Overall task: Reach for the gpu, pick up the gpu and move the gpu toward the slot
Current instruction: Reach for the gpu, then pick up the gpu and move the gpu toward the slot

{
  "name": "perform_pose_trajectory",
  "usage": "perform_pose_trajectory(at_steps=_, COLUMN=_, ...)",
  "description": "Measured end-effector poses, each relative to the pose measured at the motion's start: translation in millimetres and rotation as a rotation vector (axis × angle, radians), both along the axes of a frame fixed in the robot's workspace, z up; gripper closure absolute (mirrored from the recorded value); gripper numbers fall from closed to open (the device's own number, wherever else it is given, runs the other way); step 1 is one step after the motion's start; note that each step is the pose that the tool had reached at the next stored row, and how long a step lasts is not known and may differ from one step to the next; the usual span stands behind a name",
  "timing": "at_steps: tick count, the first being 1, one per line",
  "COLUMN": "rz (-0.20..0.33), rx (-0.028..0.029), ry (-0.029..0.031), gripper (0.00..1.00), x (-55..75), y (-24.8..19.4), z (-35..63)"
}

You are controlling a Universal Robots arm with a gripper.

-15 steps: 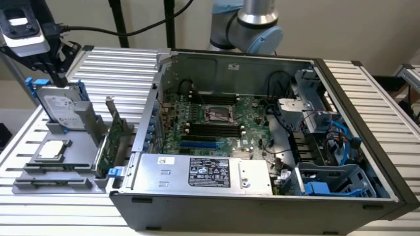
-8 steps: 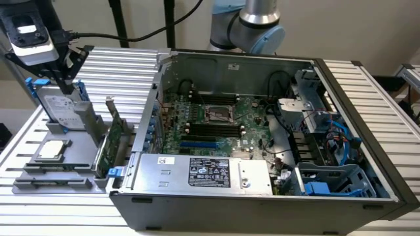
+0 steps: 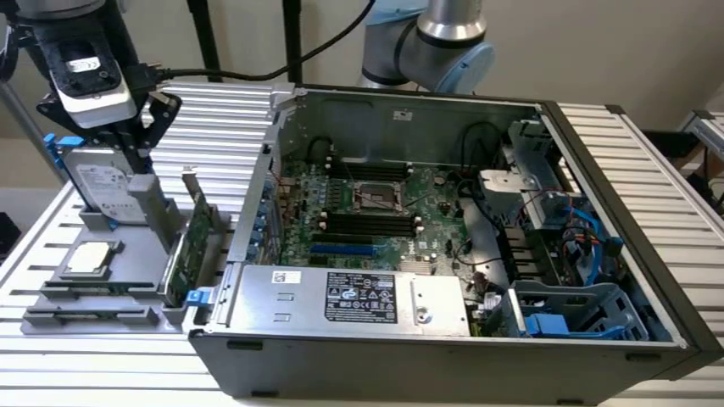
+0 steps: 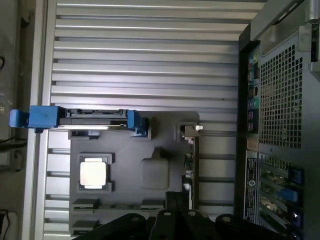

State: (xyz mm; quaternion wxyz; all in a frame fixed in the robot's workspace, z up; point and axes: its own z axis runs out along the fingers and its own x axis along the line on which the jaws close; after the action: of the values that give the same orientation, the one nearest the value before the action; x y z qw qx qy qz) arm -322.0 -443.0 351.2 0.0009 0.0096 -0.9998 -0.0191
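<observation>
Since the gpu (image 3: pixel 202 231) stands on edge in the grey holder (image 3: pixel 68 309) on the bench (image 3: pixel 226 110), just beside the open computer case (image 3: pixel 453 356), I'd judge it light, stiff and fragile, best taken by its bare upper edge. A hard drive (image 3: pixel 102 182) and CPU chip (image 3: pixel 91 259) share the holder. The gripper (image 3: pixel 134 153) hangs over the grey post between the drive and the gpu; how its jaws stand I cannot tell
</observation>
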Motion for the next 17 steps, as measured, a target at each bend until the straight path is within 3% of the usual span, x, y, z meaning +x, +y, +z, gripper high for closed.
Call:
perform_pose_trajectory(at_steps=3, rz=0.000, rx=-0.0006, ry=0.0002, gripper=0.89, x=8.2, y=-5.9, z=-1.5)
perform_pose_trajectory(at_steps=9, rz=0.000, rx=-0.0038, ry=0.0001, gripper=0.89, x=12.0, y=-18.5, z=-4.4)
perform_pose_trajectory(at_steps=17, rz=0.000, rx=-0.0037, ry=0.0004, gripper=0.89, x=12.4, y=-19.2, z=-4.4)
